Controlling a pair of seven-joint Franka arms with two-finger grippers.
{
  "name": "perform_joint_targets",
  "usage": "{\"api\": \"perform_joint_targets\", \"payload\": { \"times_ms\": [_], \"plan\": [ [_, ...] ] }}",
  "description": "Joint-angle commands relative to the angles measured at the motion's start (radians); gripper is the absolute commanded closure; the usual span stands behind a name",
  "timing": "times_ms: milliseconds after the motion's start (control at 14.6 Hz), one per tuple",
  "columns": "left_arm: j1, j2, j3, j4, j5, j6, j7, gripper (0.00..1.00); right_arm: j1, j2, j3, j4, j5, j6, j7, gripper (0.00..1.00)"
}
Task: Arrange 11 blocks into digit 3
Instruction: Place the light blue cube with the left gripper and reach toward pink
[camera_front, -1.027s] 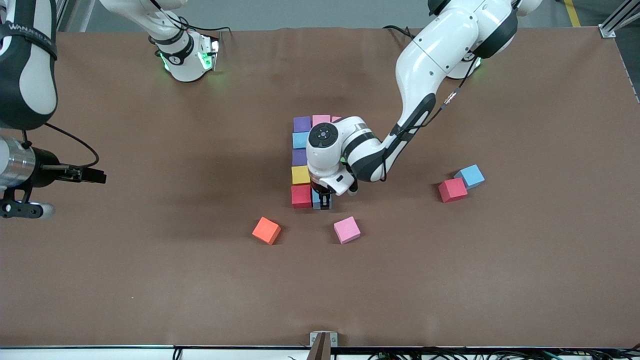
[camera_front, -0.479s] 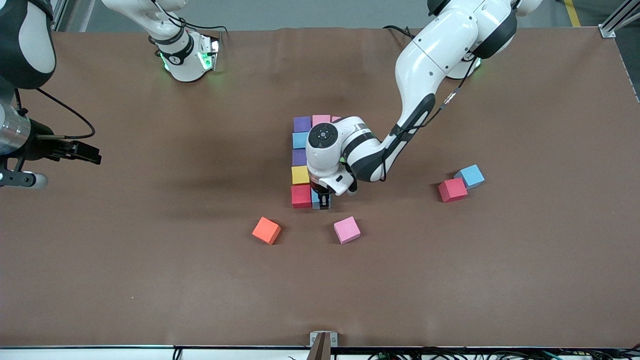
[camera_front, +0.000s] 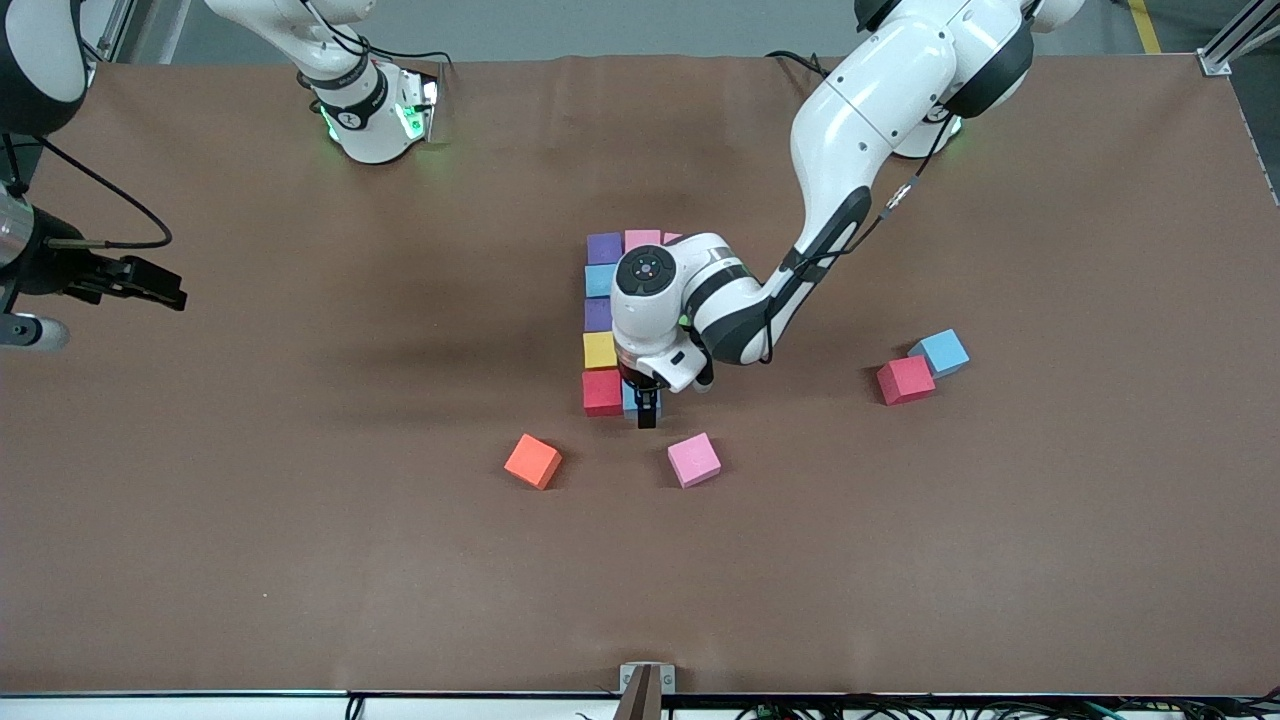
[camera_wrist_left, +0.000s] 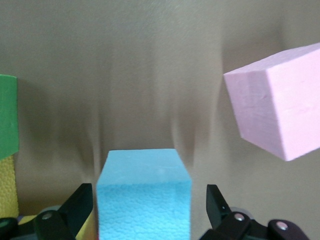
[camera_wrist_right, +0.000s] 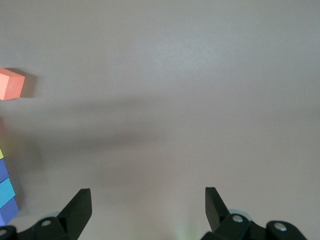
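- We see the left claw (camera_front: 644, 403) low over the brown desk (camera_front: 300, 560), at the camera-side end of the block figure, its fingers spread apart on either side of a light blue block (camera_wrist_left: 144, 195) and not pressing on it.
- That light blue block sits on the desk, touching the red block (camera_front: 602, 392) on the side toward the left arm's end.
- The column we can see runs away from the front camera: red block, yellow block (camera_front: 601, 350), purple block (camera_front: 598, 314), a second light blue block (camera_front: 600, 280) and a purple corner block (camera_front: 604, 247), with a pink block (camera_front: 642, 240) beside that corner; the left arm hides the rest.
- A loose pink cube (camera_front: 694, 459) lies nearer the camera than the figure, an orange cube (camera_front: 533, 461) well apart from it.
- Toward the left arm's end, a red cube (camera_front: 905, 380) touches a light blue cube (camera_front: 941, 352).
- The right claw (camera_wrist_right: 145, 210) waits over bare desk at the right arm's end, fingers apart.
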Motion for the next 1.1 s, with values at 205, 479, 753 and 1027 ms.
{"api": "perform_joint_targets", "payload": {
  "times_ms": [205, 479, 753, 1027],
  "plan": [
    [0.000, -0.081, -0.015, -0.037, -0.067, -0.096, 0.013, 0.00, 0.037, -0.034, -0.036, -0.018, -0.018, -0.001, 0.002, 0.00],
    [0.029, -0.148, -0.013, -0.068, -0.112, -0.142, 0.030, 0.00, 0.038, -0.039, -0.039, -0.018, -0.018, -0.007, 0.001, 0.00],
    [0.087, -0.144, 0.002, -0.044, -0.104, -0.140, 0.030, 0.00, 0.045, -0.045, -0.040, -0.016, -0.018, -0.027, 0.002, 0.00],
    [0.102, -0.119, 0.056, -0.017, -0.104, -0.102, 0.034, 0.00, 0.037, -0.042, -0.040, 0.016, -0.017, -0.053, -0.001, 0.00]
  ]
}}
